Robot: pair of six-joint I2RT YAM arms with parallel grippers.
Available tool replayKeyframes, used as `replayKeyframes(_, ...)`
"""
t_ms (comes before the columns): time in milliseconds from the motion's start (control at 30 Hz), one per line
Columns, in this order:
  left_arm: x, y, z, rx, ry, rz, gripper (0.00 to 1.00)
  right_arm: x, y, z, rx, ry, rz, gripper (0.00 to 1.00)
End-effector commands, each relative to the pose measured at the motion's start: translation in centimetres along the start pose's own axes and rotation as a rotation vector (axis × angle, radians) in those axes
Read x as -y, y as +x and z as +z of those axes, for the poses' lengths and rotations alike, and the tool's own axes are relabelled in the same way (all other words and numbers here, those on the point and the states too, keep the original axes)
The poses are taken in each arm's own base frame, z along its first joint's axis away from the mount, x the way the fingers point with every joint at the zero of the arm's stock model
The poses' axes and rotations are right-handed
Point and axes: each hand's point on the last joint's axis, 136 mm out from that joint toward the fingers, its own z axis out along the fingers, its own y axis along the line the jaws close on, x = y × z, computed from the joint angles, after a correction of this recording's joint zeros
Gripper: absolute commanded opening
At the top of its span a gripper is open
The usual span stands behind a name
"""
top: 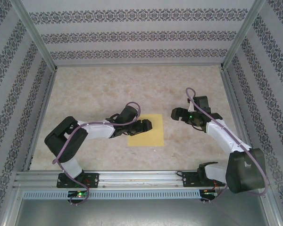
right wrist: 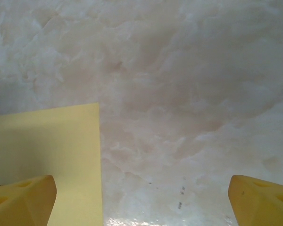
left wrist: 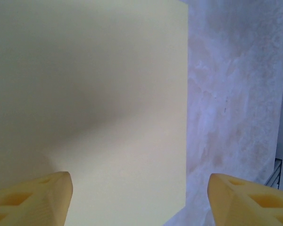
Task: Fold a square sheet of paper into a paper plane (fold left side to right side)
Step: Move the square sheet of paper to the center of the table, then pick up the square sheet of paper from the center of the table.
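Hovering with jaws spread and empty, the left gripper (top: 145, 125) hangs over the middle of the square sheet of paper (top: 151, 135), flat on the table (top: 89, 94). The right gripper (top: 175, 114), likewise spread, hangs just right of it, farther off.

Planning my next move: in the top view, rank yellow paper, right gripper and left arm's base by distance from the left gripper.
1. yellow paper, just under the left gripper.
2. right gripper, off to its right.
3. left arm's base, at the near table edge.
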Motion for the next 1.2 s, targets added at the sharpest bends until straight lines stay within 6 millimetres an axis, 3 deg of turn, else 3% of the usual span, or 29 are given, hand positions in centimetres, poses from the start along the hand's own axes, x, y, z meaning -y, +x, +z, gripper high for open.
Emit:
replayKeyframes(0, -1.2, -0.5, -2.3, 0.044, -0.042, 0.022, 0.76, -1.3, -0.5, 0.7, -0.005, 0.048, -0.076, 0.95)
replayKeyframes(300, -5.1, 1.6, -3.1, -0.004, -0.121, 0.001, 0.52, -6.8, 1.5, 6.0, -0.134, 0.047, -0.232, 0.94)
replayKeyframes(700, -7.3, 3.2, -1.6, -0.08, -0.176, -0.025, 0.43, -8.4, 2.9, 11.2, -0.225, 0.095, -0.298, 0.93)
replayKeyframes(933, -8.2, 3.7, -1.6, -0.086, -0.2, -0.042, 0.43, -8.7, 4.9, 12.3, -0.297, 0.089, -0.302, 0.92)
replayKeyframes(1167, -8.0, 3.5, -1.4, -0.078, -0.191, -0.048, 0.42, -9.3, 6.4, 11.2, -0.323, 0.087, -0.323, 0.89)
